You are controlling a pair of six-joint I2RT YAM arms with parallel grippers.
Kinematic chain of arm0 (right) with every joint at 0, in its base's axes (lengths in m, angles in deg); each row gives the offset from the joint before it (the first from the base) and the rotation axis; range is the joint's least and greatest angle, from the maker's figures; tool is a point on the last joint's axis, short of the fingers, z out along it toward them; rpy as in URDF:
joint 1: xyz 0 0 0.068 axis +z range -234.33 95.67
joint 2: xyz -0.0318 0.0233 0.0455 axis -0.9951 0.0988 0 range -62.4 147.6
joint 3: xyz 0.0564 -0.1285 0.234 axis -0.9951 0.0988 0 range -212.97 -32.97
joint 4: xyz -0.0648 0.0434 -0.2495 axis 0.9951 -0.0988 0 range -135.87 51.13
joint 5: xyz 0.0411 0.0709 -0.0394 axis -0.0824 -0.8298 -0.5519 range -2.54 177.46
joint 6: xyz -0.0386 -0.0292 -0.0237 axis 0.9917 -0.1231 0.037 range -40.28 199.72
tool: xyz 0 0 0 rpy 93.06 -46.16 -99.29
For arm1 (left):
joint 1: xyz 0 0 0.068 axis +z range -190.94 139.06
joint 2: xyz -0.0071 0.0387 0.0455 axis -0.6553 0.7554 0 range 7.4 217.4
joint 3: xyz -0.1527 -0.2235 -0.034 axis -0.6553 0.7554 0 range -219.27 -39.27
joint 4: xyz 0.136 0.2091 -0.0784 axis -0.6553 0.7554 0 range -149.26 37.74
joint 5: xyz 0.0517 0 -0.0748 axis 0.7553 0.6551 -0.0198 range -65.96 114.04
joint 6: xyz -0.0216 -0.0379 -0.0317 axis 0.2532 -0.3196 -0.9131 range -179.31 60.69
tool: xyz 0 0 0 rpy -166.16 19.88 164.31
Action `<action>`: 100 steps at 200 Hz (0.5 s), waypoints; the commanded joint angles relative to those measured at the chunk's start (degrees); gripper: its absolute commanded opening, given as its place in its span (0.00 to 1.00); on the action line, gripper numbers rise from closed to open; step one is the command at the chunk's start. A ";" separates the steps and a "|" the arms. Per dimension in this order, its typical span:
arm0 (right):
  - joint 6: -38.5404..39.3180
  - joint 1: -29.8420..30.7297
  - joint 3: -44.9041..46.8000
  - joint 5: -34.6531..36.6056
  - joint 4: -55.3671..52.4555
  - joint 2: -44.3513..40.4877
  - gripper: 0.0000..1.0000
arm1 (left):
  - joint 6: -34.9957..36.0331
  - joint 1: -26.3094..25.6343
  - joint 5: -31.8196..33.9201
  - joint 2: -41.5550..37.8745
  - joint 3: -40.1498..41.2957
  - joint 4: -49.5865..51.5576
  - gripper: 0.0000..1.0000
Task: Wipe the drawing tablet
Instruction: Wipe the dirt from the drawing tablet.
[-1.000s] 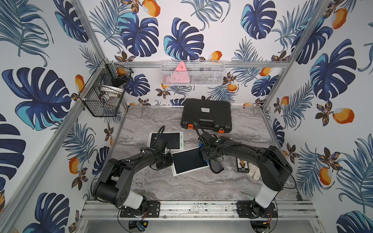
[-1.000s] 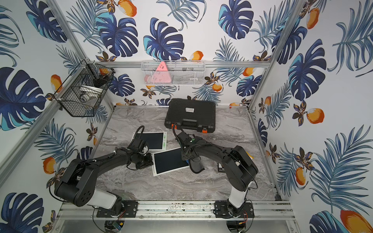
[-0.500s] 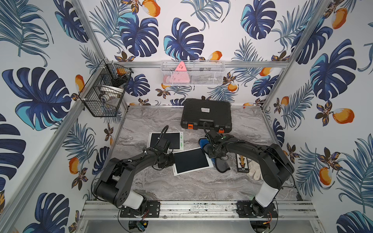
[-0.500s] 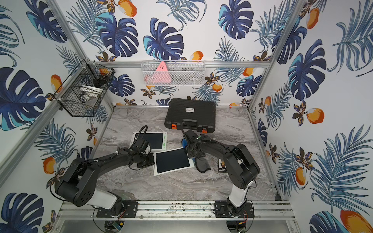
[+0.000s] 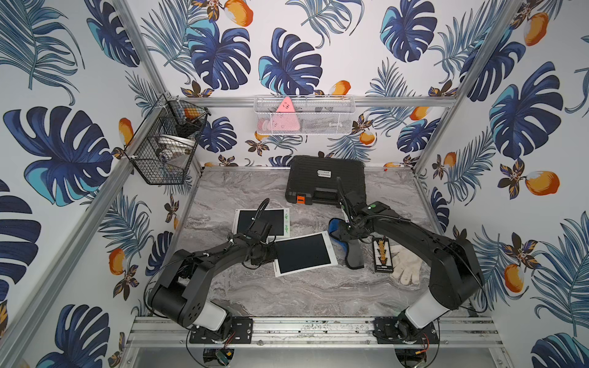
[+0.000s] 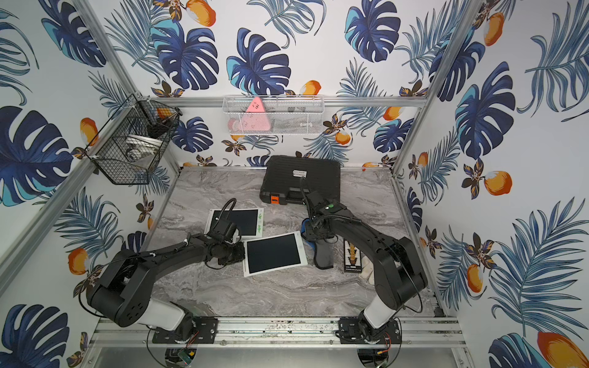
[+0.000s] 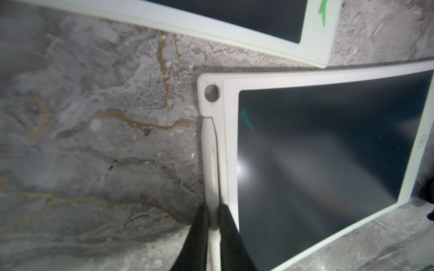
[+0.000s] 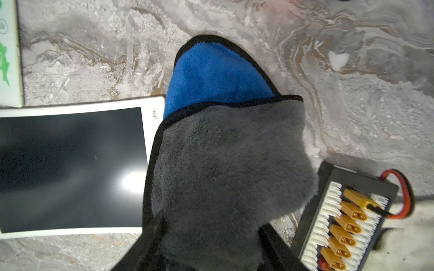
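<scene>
Just now the right gripper [image 8: 211, 228] is letting go. Its jaws were tight on the cloth [image 8: 223, 164] a second ago; now they are standing wide apart, and the grey and blue cloth is lying loose between them.

Nearest to the robot, the drawing tablet [image 5: 304, 253] is lying flat in the middle of the table [image 5: 287, 296], a little turned. Its dark screen is looking clean, except for one faint green mark near a corner in the left wrist view. The left gripper [image 7: 213, 211] is pinching the tablet's white left edge, with its jaws almost closed on it, and is keeping it steady.

The cloth is sitting just beside the tablet's right edge, seemingly touching it and off the screen. To its right, a connector board [image 5: 382, 256] and a white glove [image 5: 406, 264] are lying. Farther back a second tablet [image 5: 274, 220] with green marks is resting, and a black case [image 5: 325, 178] is sitting by the far wall.

I am judging that the wiping is ending and the cloth is being put down, though the faint mark may be needing one more stroke.
</scene>
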 commanded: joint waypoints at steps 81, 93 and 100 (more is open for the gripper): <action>-10.81 -0.34 -0.72 3.39 -4.51 -1.85 0.81 | 1.02 -0.55 8.15 0.88 1.84 12.63 0.14; -11.01 -0.33 -0.27 3.48 -3.43 -1.20 0.82 | 1.03 -0.58 8.04 0.95 1.84 12.55 0.14; -10.82 -0.33 -0.35 3.44 -2.72 -0.45 0.82 | 1.14 -0.61 8.03 0.98 1.84 12.50 0.14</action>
